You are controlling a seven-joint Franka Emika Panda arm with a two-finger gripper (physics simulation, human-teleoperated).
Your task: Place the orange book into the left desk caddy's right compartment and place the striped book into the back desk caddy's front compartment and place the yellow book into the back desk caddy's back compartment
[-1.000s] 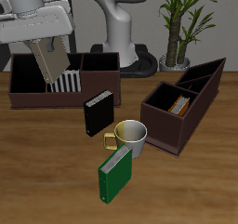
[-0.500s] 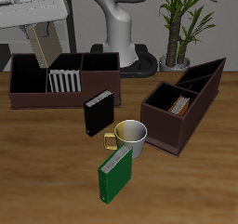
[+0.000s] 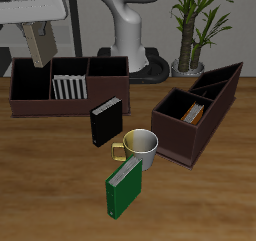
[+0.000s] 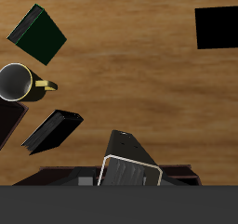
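Wrist view hides striped book (image 3: 69, 87), back desk caddy (image 3: 100, 89).

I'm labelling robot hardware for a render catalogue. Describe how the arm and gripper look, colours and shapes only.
The arm is glossy white with rounded, tube-like segments and a dark joint band, rising from a dark round base. The gripper has a boxy light-grey body with darker grey fingers beneath it. No cables or markings are visible.

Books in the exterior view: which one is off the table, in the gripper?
The plain grey-beige yellow book, hanging from the gripper above the back desk caddy. The striped book stands inside that caddy.
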